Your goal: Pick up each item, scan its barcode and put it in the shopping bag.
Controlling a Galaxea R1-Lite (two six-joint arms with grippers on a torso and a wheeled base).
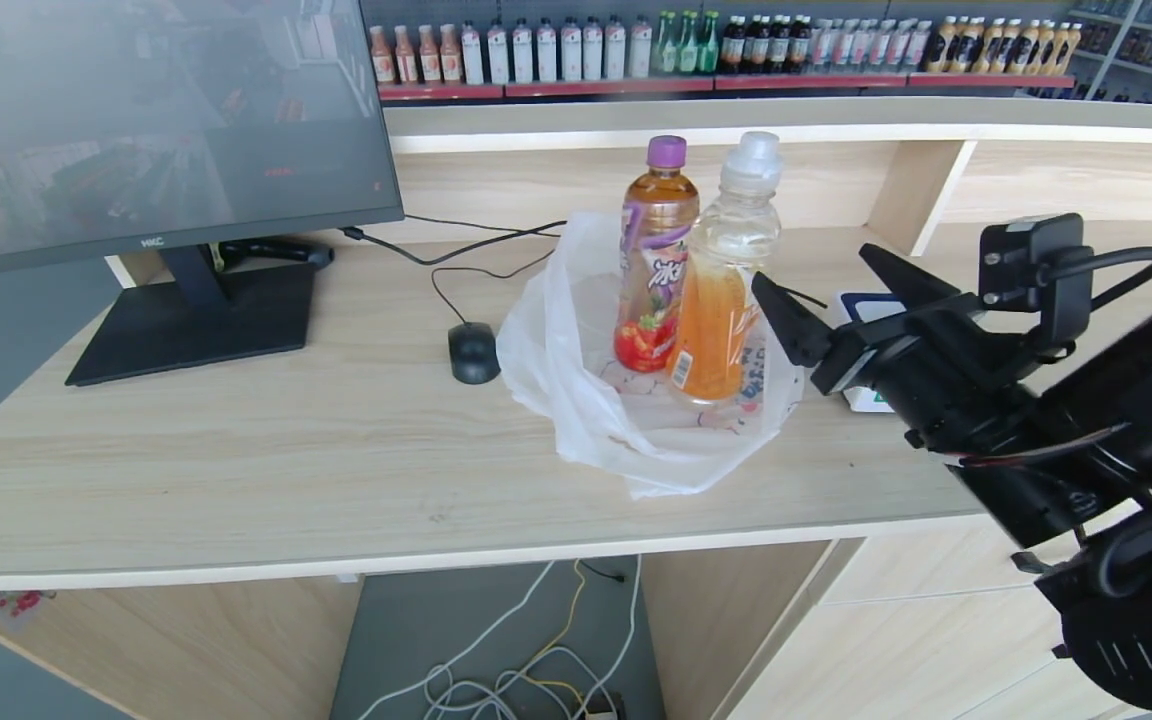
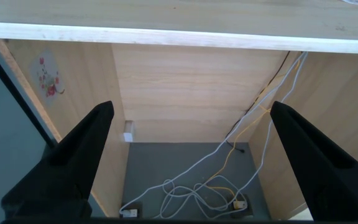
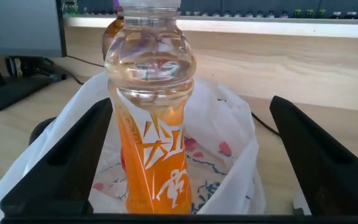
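Note:
Two bottles stand upright inside the white plastic shopping bag (image 1: pixel 576 400) on the counter: an orange drink bottle (image 1: pixel 726 290) with a clear cap, and behind it a tea bottle (image 1: pixel 654 250) with a purple cap. My right gripper (image 1: pixel 841 300) is open just to the right of the orange bottle, fingers apart and not touching it. In the right wrist view the orange bottle (image 3: pixel 151 124) stands ahead between the open fingers, inside the bag (image 3: pixel 235 155). My left gripper (image 2: pixel 191 162) is open below the counter edge, holding nothing.
A monitor (image 1: pixel 156 120) on its stand occupies the counter's left, with a black mouse (image 1: pixel 473 352) and cable beside the bag. A white scanner device (image 1: pixel 866 310) sits behind my right gripper. Cables (image 2: pixel 210 186) lie under the counter. Shelves of bottles line the back.

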